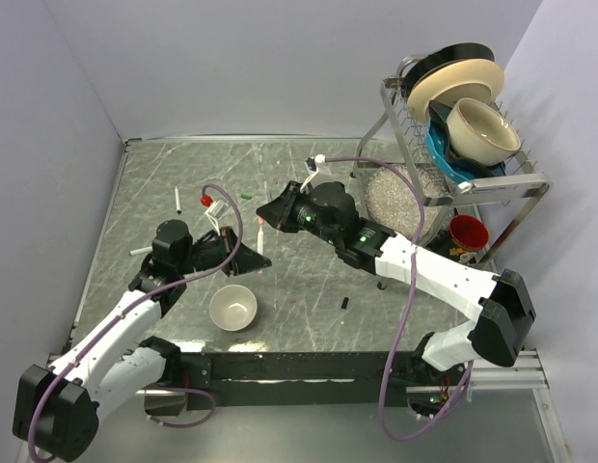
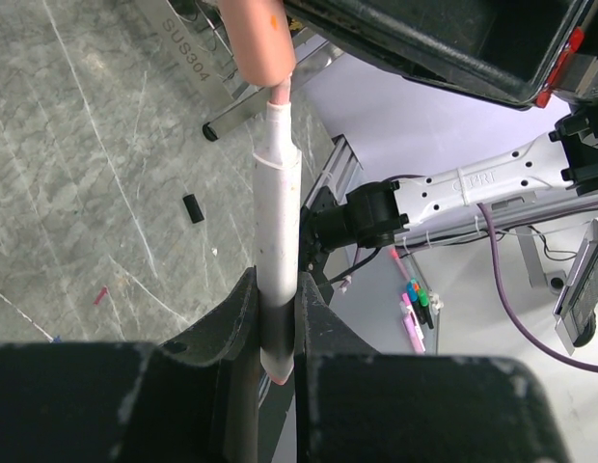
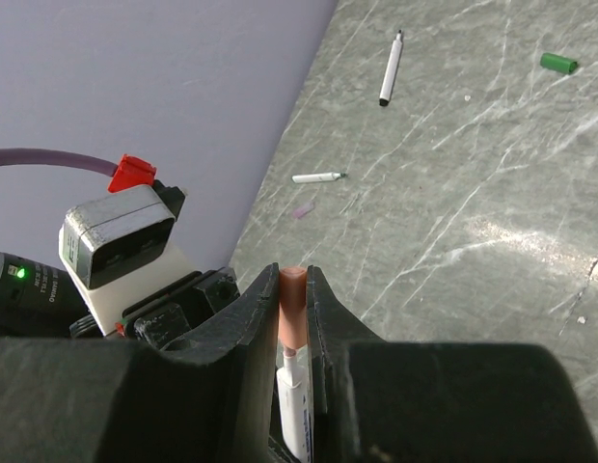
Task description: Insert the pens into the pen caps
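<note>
In near-closed left hand (image 2: 277,289), a pen (image 2: 278,212)

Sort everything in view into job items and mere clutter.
Job: held pen in left gripper; orange-red cap in right gripper; black-tipped pen; second loose pen; green cap; black cap.
Clutter: white bowl; dish rack; red cup.

The left arm (image 1: 116,338) and right arm (image 1: 444,275) wear white shells between black joint housings, each trailed by a purple cable (image 1: 411,299). The left pincer (image 2: 280,323) and right pincer (image 3: 292,289) are matt black with wedge-shaped fingers (image 2: 227,318). A green light (image 1: 365,234) glows on the right forearm. A red connector (image 3: 133,172) sits just above the left wrist's white-grey camera box (image 3: 116,227).
</note>
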Controlling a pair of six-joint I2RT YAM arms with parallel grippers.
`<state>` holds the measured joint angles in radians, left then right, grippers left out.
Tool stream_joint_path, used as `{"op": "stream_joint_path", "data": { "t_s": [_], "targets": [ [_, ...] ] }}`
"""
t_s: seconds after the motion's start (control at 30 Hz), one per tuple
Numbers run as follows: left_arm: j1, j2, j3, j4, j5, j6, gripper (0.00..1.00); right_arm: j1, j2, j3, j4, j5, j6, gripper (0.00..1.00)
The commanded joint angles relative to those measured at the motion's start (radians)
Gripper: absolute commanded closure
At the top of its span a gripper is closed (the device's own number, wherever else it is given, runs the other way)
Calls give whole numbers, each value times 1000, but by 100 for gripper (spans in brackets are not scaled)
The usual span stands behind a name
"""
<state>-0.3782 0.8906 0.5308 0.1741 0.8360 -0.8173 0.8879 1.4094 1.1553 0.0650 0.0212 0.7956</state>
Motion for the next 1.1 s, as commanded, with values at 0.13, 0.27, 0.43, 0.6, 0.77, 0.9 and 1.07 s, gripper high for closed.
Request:
{"op": "stream_joint_path", "data": {
  "t_s": [0.13, 0.27, 0.43, 0.6, 0.77, 0.9, 1.07],
  "targets": [
    [12, -7, 8, 106, -5, -23, 99, 26, -3, 76, -36, -23, -25, 100],
    [12, -12, 8, 108, 5, -25, 99, 25, 10, 95, -41, -23, -29, 100],
    [10, -9, 6, 127, 18, -32, 99, 25, 22, 106, -44, -23, -30, 100],
    [10, -13, 5, 123, 15, -31, 99, 26, 20, 110, -44, -23, -35, 100],
    [10, -22, 26, 91, -14, -5, 99, 26, -6, 60, -27, -23, -27, 100],
    [10, -27, 51, 84, -48, 0, 99, 34, -43, -6, 2, 15, -22, 100],
    [10, 5, 87, 131, -49, -17, 99, 46, -56, -38, 6, 57, -61, 100]
  ]
}}
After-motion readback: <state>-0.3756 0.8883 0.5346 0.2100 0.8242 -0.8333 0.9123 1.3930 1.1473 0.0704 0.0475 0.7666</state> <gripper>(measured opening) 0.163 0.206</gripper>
